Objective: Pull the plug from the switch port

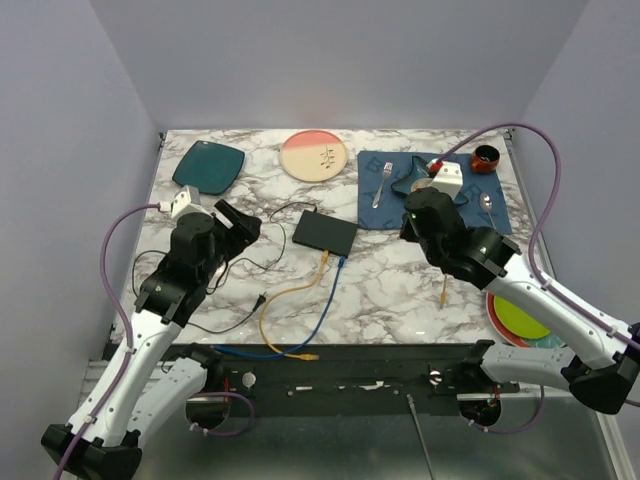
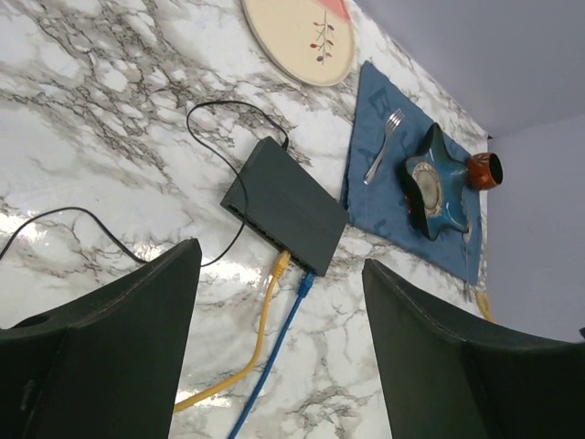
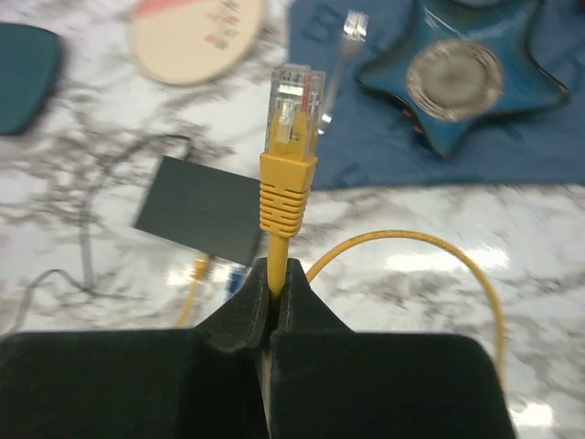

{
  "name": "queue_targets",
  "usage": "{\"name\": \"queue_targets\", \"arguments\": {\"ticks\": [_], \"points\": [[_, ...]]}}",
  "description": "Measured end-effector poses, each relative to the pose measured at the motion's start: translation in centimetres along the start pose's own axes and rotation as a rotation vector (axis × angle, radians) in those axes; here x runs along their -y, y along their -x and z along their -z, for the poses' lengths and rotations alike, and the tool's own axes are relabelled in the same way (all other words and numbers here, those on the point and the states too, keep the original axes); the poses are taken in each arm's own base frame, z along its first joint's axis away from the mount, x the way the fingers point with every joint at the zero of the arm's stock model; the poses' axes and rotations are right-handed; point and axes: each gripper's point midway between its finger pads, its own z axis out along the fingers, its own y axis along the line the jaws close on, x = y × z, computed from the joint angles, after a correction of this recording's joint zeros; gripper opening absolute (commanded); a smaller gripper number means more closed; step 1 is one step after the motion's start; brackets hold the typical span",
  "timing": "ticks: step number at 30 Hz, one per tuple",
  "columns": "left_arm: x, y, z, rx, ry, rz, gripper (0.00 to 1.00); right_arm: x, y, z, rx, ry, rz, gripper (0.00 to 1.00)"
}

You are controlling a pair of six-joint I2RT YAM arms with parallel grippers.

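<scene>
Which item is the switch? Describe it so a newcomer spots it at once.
On the white marble-patterned table, look at the middle, left of the blue cloth placemat. The flat matte-black rectangular switch box lies there. Unlike the dark teal square plate at the far left, it has a yellow cable and a blue cable plugged into its near edge.

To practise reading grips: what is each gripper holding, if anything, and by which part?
The right gripper pinches the yellow cable just below its plug; the left gripper is open, holding nothing.
</scene>
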Motion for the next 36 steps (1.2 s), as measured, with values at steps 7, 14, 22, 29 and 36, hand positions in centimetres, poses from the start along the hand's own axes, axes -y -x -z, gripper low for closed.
{"name": "queue_targets", "arguments": {"ticks": [7, 14, 22, 29, 36], "points": [[-1.6, -2.2, -0.8, -0.062, 0.039, 0.002, 0.81, 9.9, -8.1, -2.8, -0.224, -0.309, -0.009, 0.60], [-2.8, -4.1, -1.4, -0.121, 0.059, -0.001, 0.81, 14.0, -12.9, -3.4, -0.368, -0.424, -0.037, 0.91], [-3.1, -6.1, -2.0, -0.169, 0.027, 0.032, 0.76, 5.8, -9.3, -4.6, -0.281, -0.043, -0.123, 0.87], [-1.4, -7.1, -2.5, -0.193, -0.078, 0.064, 0.75, -3.2, -7.6, -7.0, -0.283, 0.261, -0.116, 0.70], [1.8, -7.7, -2.3, -0.205, -0.188, 0.051, 0.73, -6.5, -11.6, -10.6, -0.402, 0.337, -0.080, 0.34]]}}
